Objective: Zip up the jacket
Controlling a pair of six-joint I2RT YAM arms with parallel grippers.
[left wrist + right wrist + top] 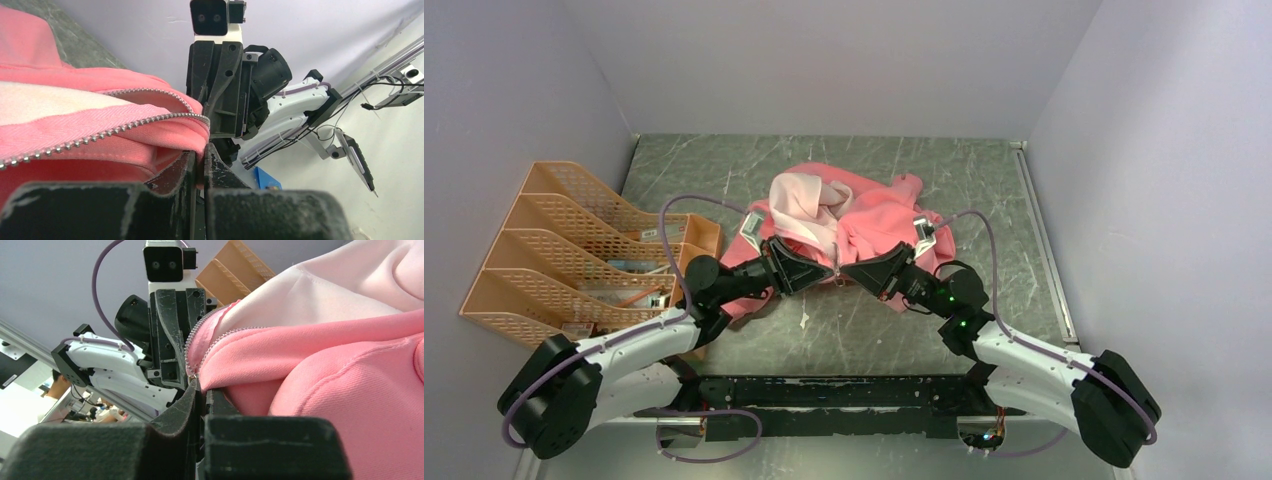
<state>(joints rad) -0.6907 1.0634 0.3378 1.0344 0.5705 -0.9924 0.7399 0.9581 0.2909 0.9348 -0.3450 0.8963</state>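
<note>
The salmon-pink jacket (874,215) lies crumpled at the table's middle back, its paler lining (802,200) turned up. My left gripper (829,273) and right gripper (846,272) meet tip to tip at the jacket's near hem. In the left wrist view the left gripper (204,150) is shut on the jacket's zipper edge (197,134), and the silver zipper teeth (125,127) run off to the left, unjoined. In the right wrist view the right gripper (204,386) is shut on the jacket's other front edge (220,365), beside the zipper teeth (192,347).
An orange multi-slot file tray (574,250) stands at the left of the table, beside my left arm. Grey walls close in the left, back and right. A metal rail (1044,240) runs along the table's right edge.
</note>
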